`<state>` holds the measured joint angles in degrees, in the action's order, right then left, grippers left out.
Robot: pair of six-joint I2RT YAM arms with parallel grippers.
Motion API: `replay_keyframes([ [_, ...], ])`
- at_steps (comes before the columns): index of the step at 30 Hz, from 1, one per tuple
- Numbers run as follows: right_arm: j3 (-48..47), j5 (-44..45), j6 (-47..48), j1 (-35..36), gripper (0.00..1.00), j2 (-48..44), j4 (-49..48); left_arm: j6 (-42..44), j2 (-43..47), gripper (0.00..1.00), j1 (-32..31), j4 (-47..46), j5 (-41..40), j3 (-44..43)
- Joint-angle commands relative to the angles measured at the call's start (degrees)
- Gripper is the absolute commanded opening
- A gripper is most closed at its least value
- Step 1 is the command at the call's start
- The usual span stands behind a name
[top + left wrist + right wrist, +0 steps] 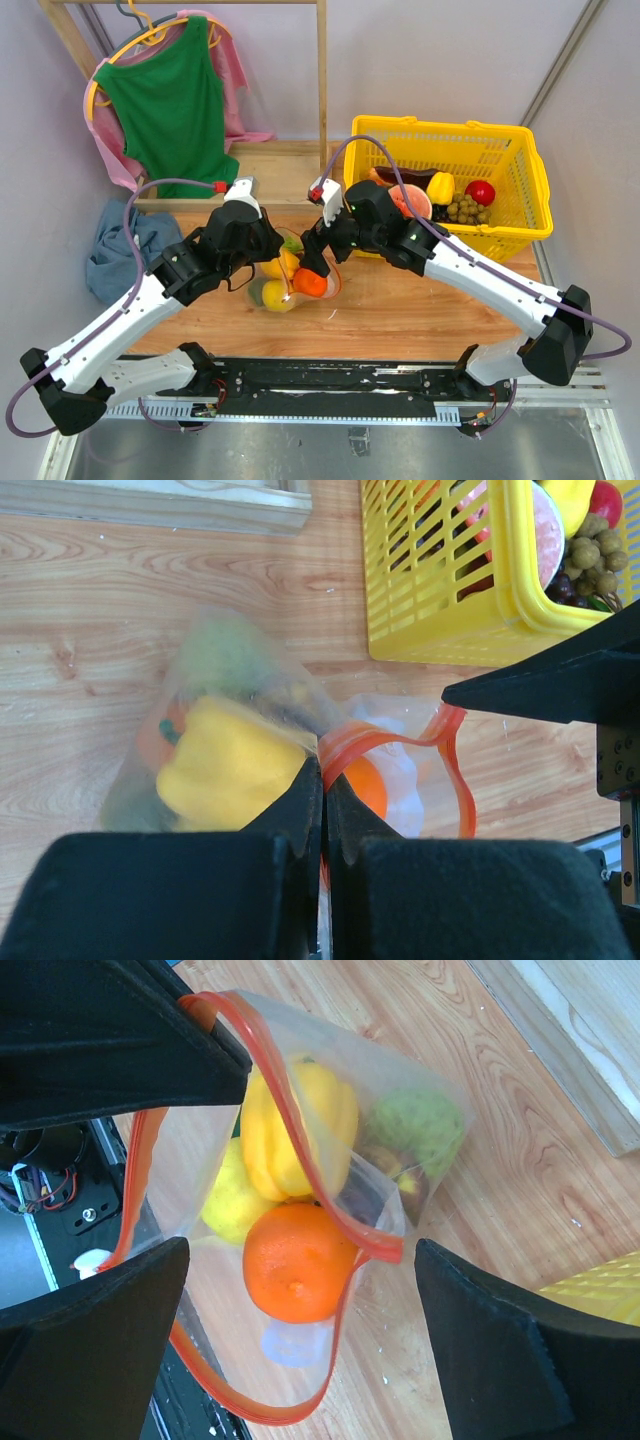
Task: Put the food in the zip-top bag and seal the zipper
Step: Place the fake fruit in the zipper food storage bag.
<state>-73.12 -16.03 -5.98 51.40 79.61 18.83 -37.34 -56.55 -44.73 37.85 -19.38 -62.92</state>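
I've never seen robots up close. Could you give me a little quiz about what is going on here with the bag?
1. True or false: the zipper of the zip-top bag is sealed along its whole length.
2. Which fruit lies in the bag's mouth, between the spread fingers of the right gripper?
3. Which one is pinching the zipper? A) the left gripper; B) the right gripper; C) neither.

Key: 1. False, the mouth gapes open. 2. The orange. 3. A.

zip-top bag [285,290]: partly covered by left arm [228,243] | green food [228,652]: blurred, perhaps a vegetable
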Motion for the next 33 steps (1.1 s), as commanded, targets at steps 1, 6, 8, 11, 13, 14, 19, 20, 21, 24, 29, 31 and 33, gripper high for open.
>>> replay_keyframes([
  [1,-1.51,5.5,1.09,0.68,0.93,-2.35,2.85,-0.19,1.81,0.0,0.3,-1.86,-0.37,-0.1],
  [6,-1.88,10.5,0.61,0.64,0.82,-3.39,6.65,-0.19,2.24,0.0,0.32,-1.78,-0.51,-0.05],
  [8,-1.08,10.71,-0.09,0.63,0.76,-3.34,7.31,-0.14,2.24,0.0,0.32,-1.72,-0.37,-0.08],
  [11,1.09,9.93,-0.79,0.63,0.64,-3.06,7.32,-0.18,2.24,0.0,0.34,-1.8,-0.16,0.1],
  [13,2.48,8.74,-1.55,0.63,0.57,-2.62,6.92,-0.19,2.32,0.0,0.35,-1.85,0.0,0.22],
  [14,3.01,7.76,-2.04,0.63,0.53,-2.27,6.61,-0.14,2.33,0.0,0.33,-1.87,0.04,0.25],
  [19,4.4,3.84,-3.22,0.79,0.37,-0.92,5.12,-0.03,2.33,0.0,0.32,-2.04,0.59,0.5],
  [20,4.4,3.7,-3.05,0.78,0.33,-0.75,5.14,0.05,2.3,0.0,0.34,-2.15,0.79,0.58],
  [21,4.09,3.73,-2.91,0.73,0.27,-0.76,5.46,0.19,2.32,0.0,0.35,-2.23,1.14,0.73],
  [24,2.97,4.19,-2.81,0.75,0.08,-1.67,6.03,0.96,2.24,0.0,0.35,-2.46,2.2,1.03],
  [29,-1.75,6.75,-3.75,0.72,0.01,-4.2,10.01,3.49,2.1,0.0,0.34,-2.39,4.75,1.07],
  [31,-4.44,7.55,-4.59,0.73,0.01,-4.75,12.71,4.45,1.83,0.0,0.35,-1.75,5.86,0.52],
  [33,-7.63,8.44,-5.46,0.79,0.0,-4.84,16.05,5.24,1.57,0.0,0.32,-0.66,6.93,-0.58],
])
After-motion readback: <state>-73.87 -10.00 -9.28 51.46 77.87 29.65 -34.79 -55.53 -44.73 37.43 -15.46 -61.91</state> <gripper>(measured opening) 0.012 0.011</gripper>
